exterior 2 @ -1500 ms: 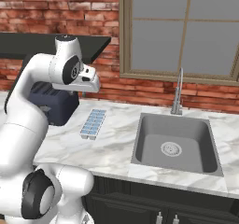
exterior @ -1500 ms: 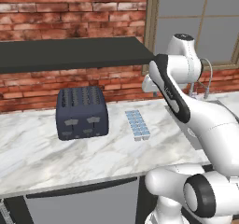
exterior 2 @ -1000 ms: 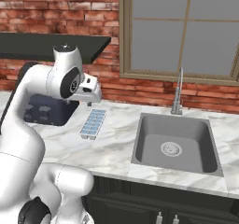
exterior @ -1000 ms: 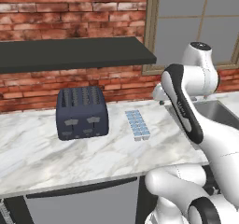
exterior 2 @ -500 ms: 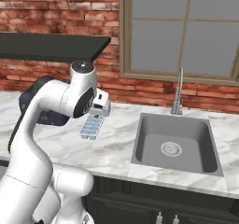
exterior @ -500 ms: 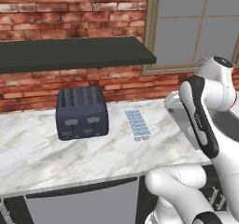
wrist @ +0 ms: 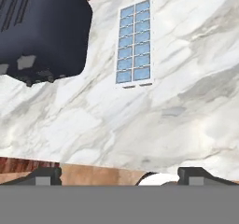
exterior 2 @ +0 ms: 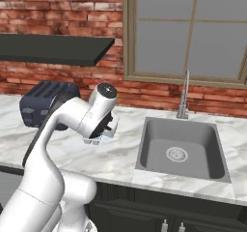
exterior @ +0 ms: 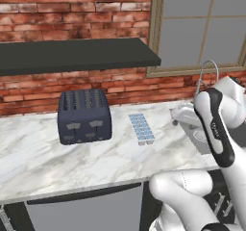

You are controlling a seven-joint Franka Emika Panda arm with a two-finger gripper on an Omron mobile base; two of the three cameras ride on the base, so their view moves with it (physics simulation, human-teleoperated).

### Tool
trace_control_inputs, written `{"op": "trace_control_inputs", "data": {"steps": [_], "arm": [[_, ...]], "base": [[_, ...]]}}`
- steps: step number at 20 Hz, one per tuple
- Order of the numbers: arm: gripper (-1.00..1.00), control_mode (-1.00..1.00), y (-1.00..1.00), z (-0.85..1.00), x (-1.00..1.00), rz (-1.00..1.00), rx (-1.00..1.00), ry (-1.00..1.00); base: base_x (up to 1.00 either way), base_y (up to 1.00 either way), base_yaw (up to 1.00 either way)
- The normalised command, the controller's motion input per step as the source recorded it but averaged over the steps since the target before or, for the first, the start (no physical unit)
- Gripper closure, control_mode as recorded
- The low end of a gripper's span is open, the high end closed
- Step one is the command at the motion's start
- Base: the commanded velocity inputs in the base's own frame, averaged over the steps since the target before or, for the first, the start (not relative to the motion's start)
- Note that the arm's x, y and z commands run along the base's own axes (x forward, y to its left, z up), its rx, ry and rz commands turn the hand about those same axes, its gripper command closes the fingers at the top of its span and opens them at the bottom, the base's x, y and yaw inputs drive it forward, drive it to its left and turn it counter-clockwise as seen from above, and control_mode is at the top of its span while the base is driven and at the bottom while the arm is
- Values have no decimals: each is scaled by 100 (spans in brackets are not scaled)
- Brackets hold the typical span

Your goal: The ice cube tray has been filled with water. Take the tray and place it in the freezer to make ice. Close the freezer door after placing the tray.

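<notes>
The ice cube tray (exterior: 141, 128) is a small white grid of pale blue water-filled cells, lying flat on the marble counter (exterior: 43, 162) to the right of the dark toaster (exterior: 84, 115). In the hand view the ice cube tray (wrist: 134, 43) lies ahead of the fingertips, beside the toaster (wrist: 39, 31). My gripper (wrist: 120, 175) is open, its tips far apart with nothing between them. The gripper (exterior: 177, 118) hangs well above the counter on my side of the tray, apart from it. In the right base view the gripper (exterior 2: 92, 140) and hand cover the tray. The freezer and its door are out of view.
A steel sink (exterior 2: 181, 151) with a faucet (exterior 2: 183, 98) sits in the counter to the right of the arm. A dark shelf (exterior: 72, 54) runs along the brick wall above the toaster. A window (exterior 2: 193, 33) stands behind the sink.
The arm has swung to the right and folded downward. The hand has dropped from above the toaster's level to a lower point, still well above the counter, on my side of the tray. Tray and toaster have not moved.
</notes>
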Motion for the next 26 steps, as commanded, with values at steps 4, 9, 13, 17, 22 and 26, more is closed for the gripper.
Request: {"op": "trace_control_inputs", "data": {"steps": [4,9,13,17,22,26], "arm": [[-100,-100,1,-43,27,-4,20,5],[-100,-100,0,-38,63,-1,22,10],[-100,-100,0,-27,77,-1,17,18],[-100,-100,0,-24,72,-1,11,19],[-100,-100,0,-26,66,0,2,18],[-100,-100,0,-32,61,0,0,9]], "base": [[0,0,0],[0,0,0],[0,0,0],[0,0,0],[0,0,0],[0,0,0]]}}
